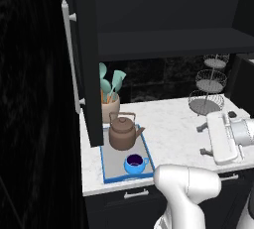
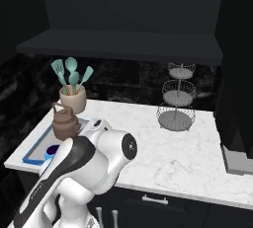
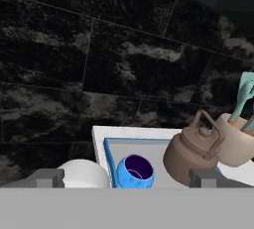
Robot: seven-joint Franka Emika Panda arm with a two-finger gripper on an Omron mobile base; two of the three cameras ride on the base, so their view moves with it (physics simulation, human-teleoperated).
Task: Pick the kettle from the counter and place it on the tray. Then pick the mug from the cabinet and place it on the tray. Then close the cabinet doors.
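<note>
While spread claw hangs empty, mug well beyond its tips, kettle beside, both on tray

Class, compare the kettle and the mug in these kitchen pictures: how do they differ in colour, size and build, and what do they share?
The kettle is brown; the mug is bright blue with a dark purple inside. The kettle is bigger than the mug. The kettle has a lid and an arched top handle; the mug is open-topped with a side handle. Both stand upright on the blue-rimmed tray.
</note>
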